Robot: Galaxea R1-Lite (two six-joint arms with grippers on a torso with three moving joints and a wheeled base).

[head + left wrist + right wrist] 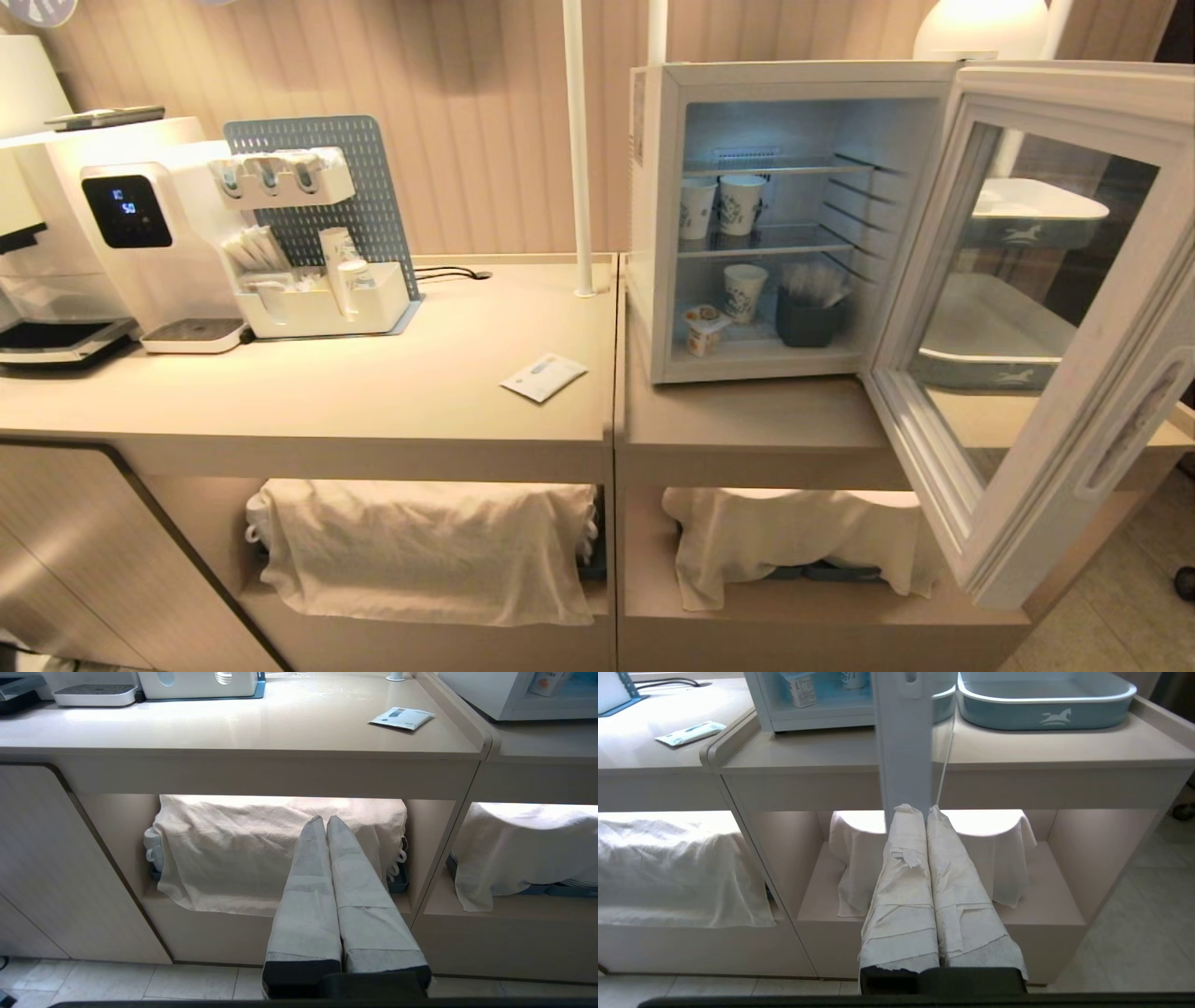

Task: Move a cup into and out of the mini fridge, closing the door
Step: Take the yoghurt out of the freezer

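The white mini fridge (658,224) stands on the right counter with its door (1074,308) swung wide open towards me. On the fridge floor, at the front left, sits the cup (705,329), a tiny white tub with orange marks on its lid; it also shows in the right wrist view as the cup (801,689). Neither arm is in the head view. My left gripper (325,819) hangs shut and empty below the left counter's edge. My right gripper (920,809) hangs shut and empty below the right counter, just under the door's edge (903,737).
Paper cups (742,203) stand on the fridge shelves, and a dark holder (808,317) sits beside the tub. A flat white sachet (544,376) lies on the left counter. A drinks machine (126,233) and an organiser (317,252) stand far left. Cloths (425,546) drape the lower shelves.
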